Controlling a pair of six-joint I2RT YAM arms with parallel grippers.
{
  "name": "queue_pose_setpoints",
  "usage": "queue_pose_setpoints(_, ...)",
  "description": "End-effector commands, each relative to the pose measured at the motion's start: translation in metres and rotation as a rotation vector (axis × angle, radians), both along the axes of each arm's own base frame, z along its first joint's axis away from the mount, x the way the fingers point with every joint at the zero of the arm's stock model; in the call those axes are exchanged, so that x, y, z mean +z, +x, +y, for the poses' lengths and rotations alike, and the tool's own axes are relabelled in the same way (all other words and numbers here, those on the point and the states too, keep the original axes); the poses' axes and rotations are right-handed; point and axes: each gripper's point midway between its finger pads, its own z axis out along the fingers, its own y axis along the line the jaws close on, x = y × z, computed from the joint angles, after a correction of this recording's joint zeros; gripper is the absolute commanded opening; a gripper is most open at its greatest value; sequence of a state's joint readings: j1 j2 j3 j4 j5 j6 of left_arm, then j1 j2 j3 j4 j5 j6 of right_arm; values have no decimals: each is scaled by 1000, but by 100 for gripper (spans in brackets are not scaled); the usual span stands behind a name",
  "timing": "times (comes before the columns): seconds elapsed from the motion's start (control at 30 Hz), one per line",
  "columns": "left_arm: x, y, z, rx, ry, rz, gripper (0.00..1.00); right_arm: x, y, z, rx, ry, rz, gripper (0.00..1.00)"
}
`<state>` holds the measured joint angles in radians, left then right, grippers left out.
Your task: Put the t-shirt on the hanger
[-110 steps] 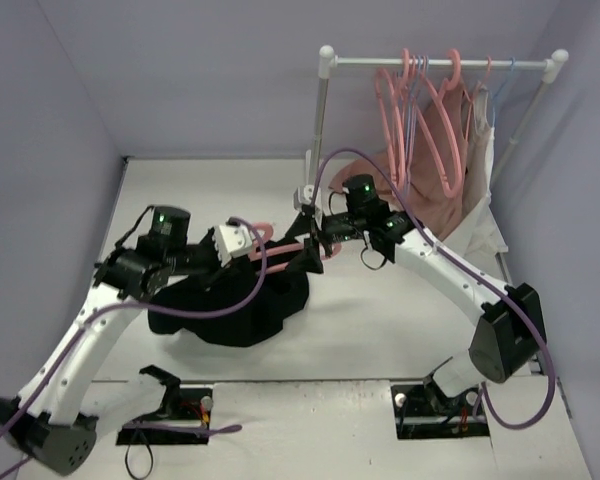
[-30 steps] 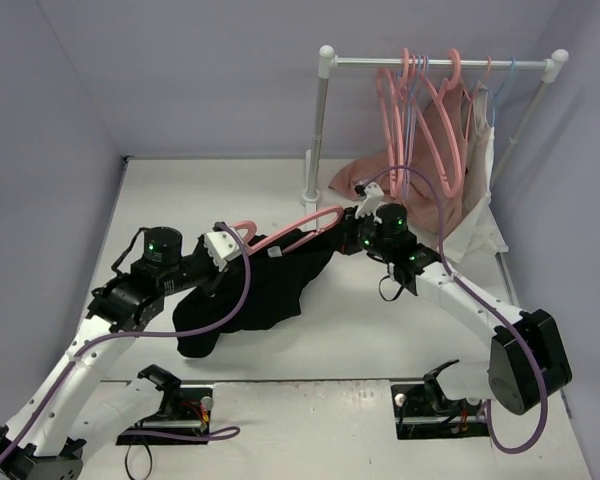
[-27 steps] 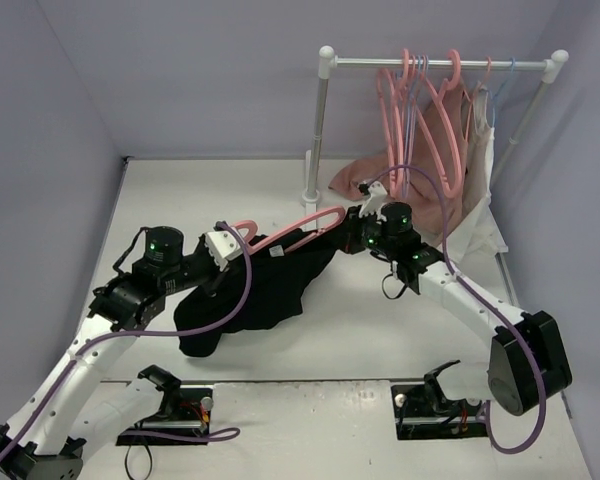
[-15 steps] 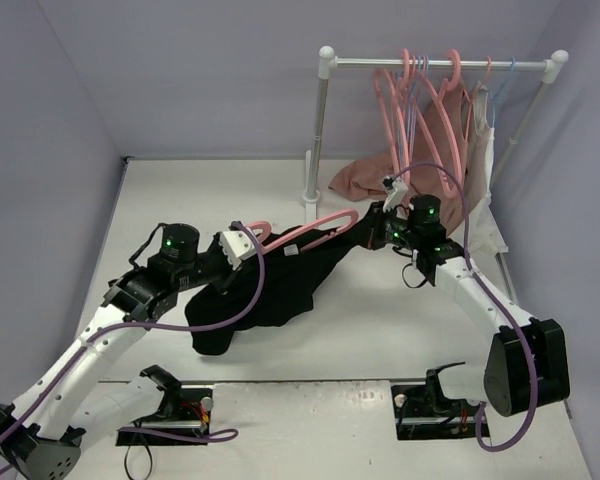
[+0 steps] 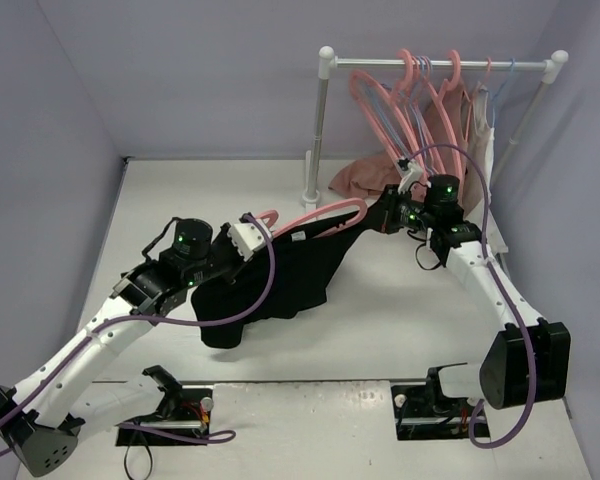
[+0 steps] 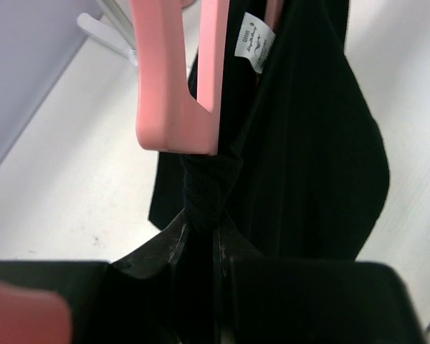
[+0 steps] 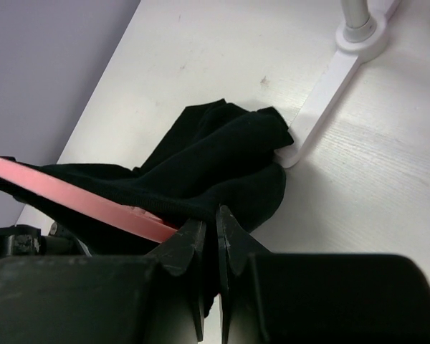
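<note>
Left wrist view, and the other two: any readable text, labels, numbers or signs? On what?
White label sewn inside the black t-shirt, beside the pink hanger: several lines of dark print, too blurred to read.
Top view: the same label is too small to read.
No other text, brand, number or sign in any view.

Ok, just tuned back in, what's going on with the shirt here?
On the left arm the jaws are shut on a bunched fold of the black t-shirt, beside one end of the pink hanger. On the right arm they are shut on fabric at the other end, near the rack. The hanger runs partly under the fabric, with the shirt drooping below. This hanger is not on the rack yet.
</note>
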<state>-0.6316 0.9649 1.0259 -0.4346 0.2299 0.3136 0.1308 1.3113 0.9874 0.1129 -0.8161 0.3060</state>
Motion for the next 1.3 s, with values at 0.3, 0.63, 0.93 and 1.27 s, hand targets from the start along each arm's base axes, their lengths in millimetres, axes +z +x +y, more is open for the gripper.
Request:
queue_pose_setpoints(0.3,-46,-6,74,248,393,62,0,68,64,-73,-281,-95,-248,0)
queue_pose_setpoints(0.63,-43,-12,71,233,379,39,0,66,67,-107,-379,-188,-286,8)
queue_pose_setpoints(0.93,-7,-28,46,116,190,9,0,29,52,-42,-214,-196,-227,0)
queue_pose_setpoints(1.27,-44,-19,46,172,390,88,0,104,50,-14,-181,-123,-359,0)
